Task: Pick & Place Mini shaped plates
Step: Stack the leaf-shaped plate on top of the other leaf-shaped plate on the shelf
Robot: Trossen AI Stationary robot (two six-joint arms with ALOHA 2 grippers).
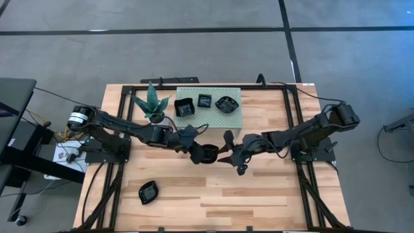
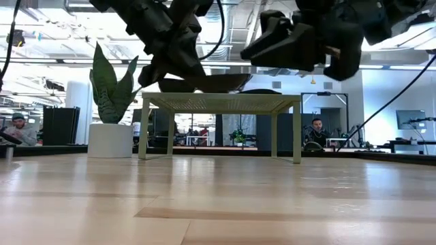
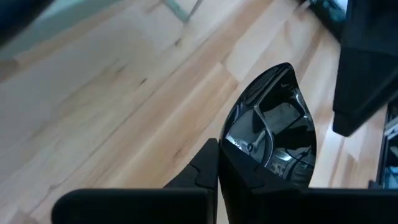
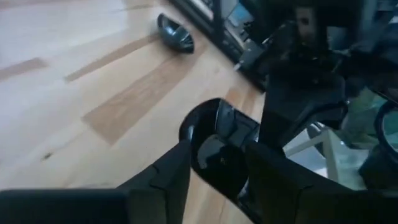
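The worktop (image 1: pixel 213 194) carries the stand (image 1: pixel 233 120) at 12 o'clock with three plates (image 1: pixel 204 101). At centre, left fingers (image 1: pixel 194 153) clench a raised plate (image 1: pixel 208 153); right fingers (image 1: pixel 226 154) stand released around it. The low view shows it lifted. A spare plate (image 1: pixel 148 192) lies at 7 o'clock.

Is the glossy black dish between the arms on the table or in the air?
In the air: glossy black dish hangs above the wooden table.
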